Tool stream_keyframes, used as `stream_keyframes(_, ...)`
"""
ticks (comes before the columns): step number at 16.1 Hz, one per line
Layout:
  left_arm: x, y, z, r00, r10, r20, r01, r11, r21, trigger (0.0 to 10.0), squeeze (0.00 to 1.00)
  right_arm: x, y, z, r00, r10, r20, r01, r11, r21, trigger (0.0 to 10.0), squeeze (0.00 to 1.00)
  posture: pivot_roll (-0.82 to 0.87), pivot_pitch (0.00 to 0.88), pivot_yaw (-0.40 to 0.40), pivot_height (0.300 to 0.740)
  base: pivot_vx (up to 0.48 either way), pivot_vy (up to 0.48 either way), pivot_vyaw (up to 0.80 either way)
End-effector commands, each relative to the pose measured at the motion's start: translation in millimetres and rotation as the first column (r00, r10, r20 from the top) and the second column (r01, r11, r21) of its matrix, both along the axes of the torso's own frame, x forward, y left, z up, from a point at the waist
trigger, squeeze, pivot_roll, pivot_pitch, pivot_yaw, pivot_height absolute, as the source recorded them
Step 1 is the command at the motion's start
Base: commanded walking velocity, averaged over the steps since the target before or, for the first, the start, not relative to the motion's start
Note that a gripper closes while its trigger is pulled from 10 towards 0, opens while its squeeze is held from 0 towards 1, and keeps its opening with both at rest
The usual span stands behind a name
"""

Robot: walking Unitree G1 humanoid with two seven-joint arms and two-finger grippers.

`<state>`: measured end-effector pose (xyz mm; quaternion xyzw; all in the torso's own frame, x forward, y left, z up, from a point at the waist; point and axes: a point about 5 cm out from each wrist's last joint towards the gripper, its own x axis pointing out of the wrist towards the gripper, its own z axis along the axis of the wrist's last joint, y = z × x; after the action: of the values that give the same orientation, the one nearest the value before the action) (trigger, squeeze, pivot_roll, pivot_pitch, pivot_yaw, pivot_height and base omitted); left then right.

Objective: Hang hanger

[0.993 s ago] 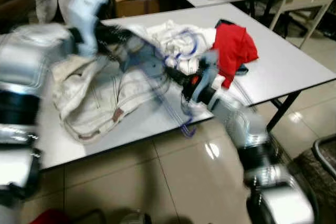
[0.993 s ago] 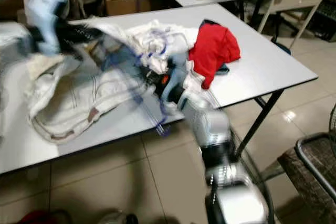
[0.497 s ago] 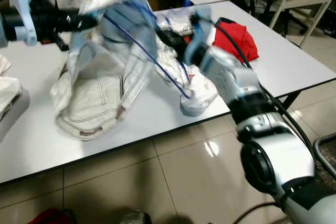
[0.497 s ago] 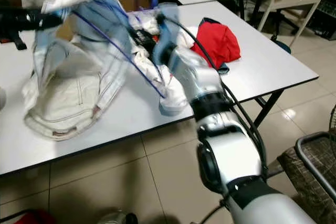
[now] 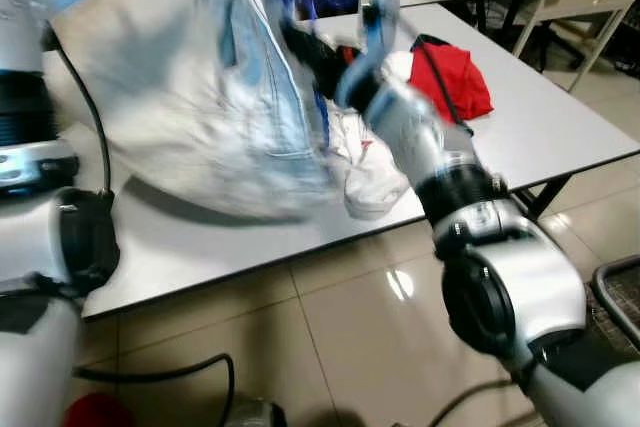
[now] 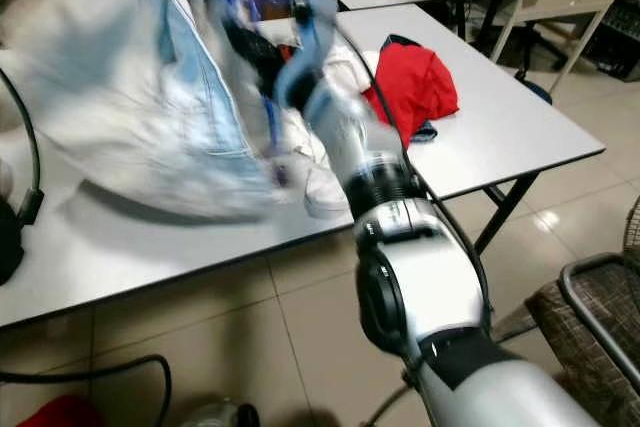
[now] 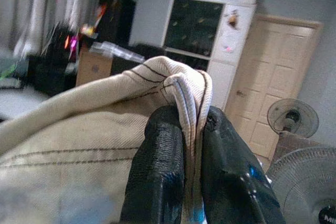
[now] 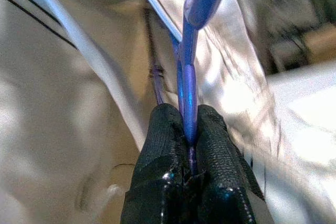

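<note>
- Nearest us, right arm reaches forward over the table; our right gripper has its fingers pressed together on the blue hanger, thin bar pinched between the pads.
- Hanger sits up in the air above the table, inside the pale jacket; its blue wire shows at the collar and runs down the jacket's open front. Head views are blurred, so we cannot tell how well the shoulders sit on it.
- Left gripper, raised high on our left, is clamped tight on a folded seam of the jacket, cloth squeezed between both fingers.
- Jacket hangs spread between our two grips, its lower edge near or brushing the tabletop; we cannot tell which.
- Beyond it, a white heap and a red cloth lie on the table, close to the right forearm.
- Judgement: keep both pinches firm and level, so the jacket does not slide off one end of the hanger.
- Lift the hem clear before swinging away, or it may drag the white heap along.
- We see no rail yet, so turn slowly with the load steady.
</note>
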<state>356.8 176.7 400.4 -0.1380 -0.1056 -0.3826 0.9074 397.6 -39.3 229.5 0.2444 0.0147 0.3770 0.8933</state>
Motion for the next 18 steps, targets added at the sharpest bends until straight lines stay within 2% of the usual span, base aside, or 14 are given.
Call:
stream_keyframes(1,-2.3,-6.5,11.5,0.998,0.024,0.063,-0.025,1.000,0.015,0.0,0.00,0.3,-17.0,-30.0,0.991,-0.078,-0.105,0.075,0.997,-0.032,10.0,0.00,-0.06,0.000,0.073,0.740,0.000,0.000,0.00)
stream_keyframes(3,3.3,-13.6,-8.7,0.999,0.036,-0.005,-0.035,0.994,0.102,0.0,0.00,-4.5,-21.7,-50.0,0.983,-0.080,-0.166,0.079,0.997,-0.012,10.0,0.00,-0.07,0.000,0.087,0.740,0.000,0.000,0.00)
stream_keyframes(4,3.8,-16.5,-29.5,0.998,0.030,-0.057,-0.019,0.982,0.186,0.0,0.00,-10.0,-22.6,-65.5,0.974,-0.072,-0.213,0.075,0.997,0.004,10.0,0.00,-0.07,0.000,0.089,0.740,0.000,0.000,0.00)
stream_keyframes(5,5.1,-15.7,-46.7,0.993,0.048,-0.108,-0.025,0.978,0.209,0.0,0.00,-15.6,-22.7,-78.8,0.968,-0.070,-0.242,0.072,0.997,-0.002,10.0,0.00,-0.07,0.000,0.091,0.740,0.000,0.000,0.00)
stream_keyframes(6,9.3,-9.1,-63.2,0.983,0.131,-0.125,-0.099,0.966,0.238,0.0,0.00,-21.7,-23.9,-92.4,0.963,-0.097,-0.253,0.093,0.995,-0.025,10.0,0.00,-0.07,0.000,0.090,0.740,0.000,0.000,0.00)
stream_keyframes(7,11.0,-6.5,-67.8,0.978,0.161,-0.131,-0.126,0.963,0.239,0.0,0.00,-24.2,-24.3,-96.9,0.960,-0.108,-0.258,0.105,0.994,-0.026,10.0,0.00,-0.07,0.000,0.091,0.740,0.000,0.000,0.00)
stream_keyframes(10,13.2,-6.2,-65.9,0.975,0.183,-0.127,-0.159,0.971,0.176,0.0,0.00,-29.3,-25.2,-105.2,0.950,-0.171,-0.260,0.168,0.985,-0.032,10.0,0.00,-0.08,0.000,0.087,0.740,0.000,0.000,0.00)
stream_keyframes(12,13.2,-10.2,-45.6,0.982,0.160,-0.104,-0.153,0.986,0.073,0.0,0.00,-32.9,-31.3,-124.5,0.881,-0.316,-0.351,0.296,0.949,-0.111,10.0,0.00,-0.08,0.000,0.092,0.740,0.000,0.000,0.00)
stream_keyframes(13,13.2,-10.2,-45.6,0.982,0.160,-0.104,-0.153,0.986,0.073,0.0,0.00,-32.9,-31.3,-124.5,0.881,-0.316,-0.351,0.296,0.949,-0.111,10.0,0.00,-0.08,0.000,0.092,0.740,0.000,0.000,0.00)
stream_keyframes(14,13.7,-5.7,-28.9,0.982,0.156,-0.104,-0.154,0.988,0.024,0.0,0.00,-32.5,-39.2,-126.3,0.858,-0.383,-0.342,0.369,0.923,-0.108,10.0,0.00,-0.08,0.000,0.104,0.740,0.000,0.000,0.00)
stream_keyframes(15,12.1,-5.0,-28.1,0.984,0.149,-0.102,-0.144,0.988,0.060,0.0,0.00,-30.7,-37.3,-115.0,0.884,-0.353,-0.306,0.365,0.931,-0.020,10.0,0.00,-0.08,0.000,0.104,0.740,0.000,0.000,0.00)
stream_keyframes(16,10.5,-5.3,-33.0,0.984,0.144,-0.107,-0.131,0.984,0.118,0.0,0.00,-29.6,-32.6,-96.2,0.926,-0.293,-0.237,0.325,0.939,0.113,10.0,0.00,-0.08,0.000,0.107,0.740,0.000,0.000,0.00)
stream_keyframes(17,11.4,-6.4,-46.7,0.977,0.152,-0.148,-0.132,0.982,0.136,0.0,0.00,-30.8,-25.8,-74.4,0.961,-0.225,-0.161,0.261,0.931,0.254,10.0,0.00,-0.08,0.000,0.104,0.740,0.000,0.000,0.00)
stream_keyframes(18,12.5,-7.4,-58.2,0.971,0.170,-0.170,-0.143,0.976,0.164,0.0,0.00,-31.7,-22.0,-64.6,0.974,-0.184,-0.133,0.218,0.922,0.321,10.0,0.00,-0.07,0.000,0.100,0.740,0.000,0.000,0.00)
